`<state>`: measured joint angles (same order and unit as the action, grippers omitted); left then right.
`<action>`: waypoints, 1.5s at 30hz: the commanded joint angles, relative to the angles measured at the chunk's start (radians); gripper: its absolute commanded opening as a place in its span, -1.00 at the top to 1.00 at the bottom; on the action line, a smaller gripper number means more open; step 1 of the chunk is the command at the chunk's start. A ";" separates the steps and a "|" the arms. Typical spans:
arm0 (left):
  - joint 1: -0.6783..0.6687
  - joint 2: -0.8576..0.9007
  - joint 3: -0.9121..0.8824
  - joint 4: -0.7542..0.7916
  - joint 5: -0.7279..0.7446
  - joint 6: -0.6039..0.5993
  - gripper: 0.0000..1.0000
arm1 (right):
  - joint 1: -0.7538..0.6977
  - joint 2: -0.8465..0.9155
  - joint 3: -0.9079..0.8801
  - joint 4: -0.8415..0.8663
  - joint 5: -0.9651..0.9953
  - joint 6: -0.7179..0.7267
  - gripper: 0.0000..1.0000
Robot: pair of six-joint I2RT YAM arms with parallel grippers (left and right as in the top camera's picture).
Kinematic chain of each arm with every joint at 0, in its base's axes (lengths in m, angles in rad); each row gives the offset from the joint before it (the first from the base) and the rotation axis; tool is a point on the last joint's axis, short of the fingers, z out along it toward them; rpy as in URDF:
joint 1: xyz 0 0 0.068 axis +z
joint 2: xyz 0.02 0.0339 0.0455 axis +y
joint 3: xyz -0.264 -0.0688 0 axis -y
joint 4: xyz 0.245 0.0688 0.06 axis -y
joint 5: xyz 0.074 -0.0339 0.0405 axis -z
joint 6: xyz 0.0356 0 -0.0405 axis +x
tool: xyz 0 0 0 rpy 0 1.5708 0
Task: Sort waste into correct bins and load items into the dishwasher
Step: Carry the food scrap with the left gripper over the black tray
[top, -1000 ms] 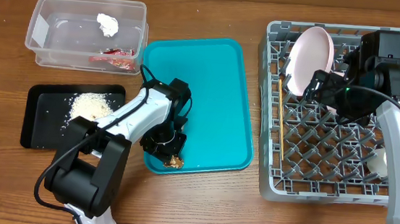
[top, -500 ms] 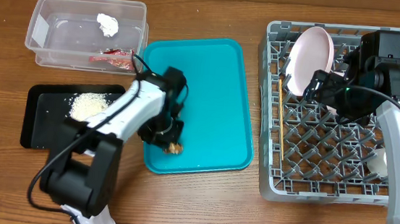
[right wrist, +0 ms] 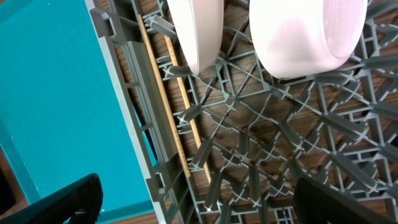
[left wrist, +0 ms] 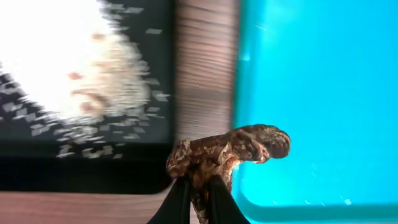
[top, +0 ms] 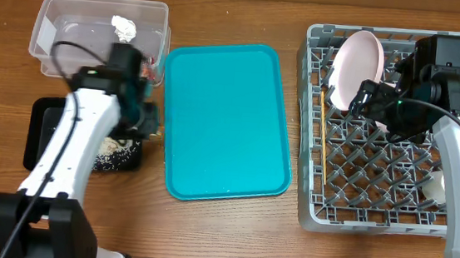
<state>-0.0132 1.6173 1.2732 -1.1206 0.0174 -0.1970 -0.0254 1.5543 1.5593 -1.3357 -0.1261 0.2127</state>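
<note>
My left gripper (left wrist: 198, 194) is shut on the small brown food lump (left wrist: 231, 149) and holds it above the wood strip between the black tray (left wrist: 74, 163) and the teal tray (left wrist: 323, 93). Overhead, the left gripper (top: 149, 124) hangs at the black tray's (top: 41, 142) right edge. White rice scraps (left wrist: 56, 62) lie in that tray. The clear tub (top: 96, 38) holds the tissue ball (top: 124, 26) and the red wrapper (top: 146, 71). My right gripper (top: 368, 99) is open and empty over the grey dish rack (top: 375, 192), by the plate (top: 358, 69) and the chopsticks (top: 322, 141).
In the right wrist view, the plate (right wrist: 196, 31) and a white bowl (right wrist: 308, 34) stand among the rack pegs (right wrist: 261, 137), with the chopsticks (right wrist: 165, 93) along the rack's left wall. A white piece (top: 435, 187) sits at the rack's right, partly hidden by my right arm.
My left gripper has carried the brown lump up off the teal tray and leftward to the black tray's right edge. The right arm has not moved.
</note>
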 commanded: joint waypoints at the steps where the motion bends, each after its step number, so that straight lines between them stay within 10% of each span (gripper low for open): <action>1: 0.083 -0.012 0.018 0.015 -0.039 -0.055 0.92 | -0.001 -0.004 0.005 0.005 -0.002 0.000 -1.00; 30: 0.271 0.227 0.018 0.209 -0.208 -0.174 0.90 | -0.001 -0.004 0.005 0.005 -0.002 0.000 -1.00; 35: 0.271 0.219 0.019 0.209 -0.208 -0.174 0.30 | -0.001 -0.004 0.005 0.006 -0.002 0.000 -1.00; 45: 0.257 0.154 0.085 0.177 -0.123 -0.134 0.05 | -0.001 -0.004 0.005 0.026 -0.016 0.000 -1.00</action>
<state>0.2504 1.8328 1.3041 -0.9405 -0.1535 -0.3626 -0.0257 1.5543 1.5593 -1.3205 -0.1272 0.2127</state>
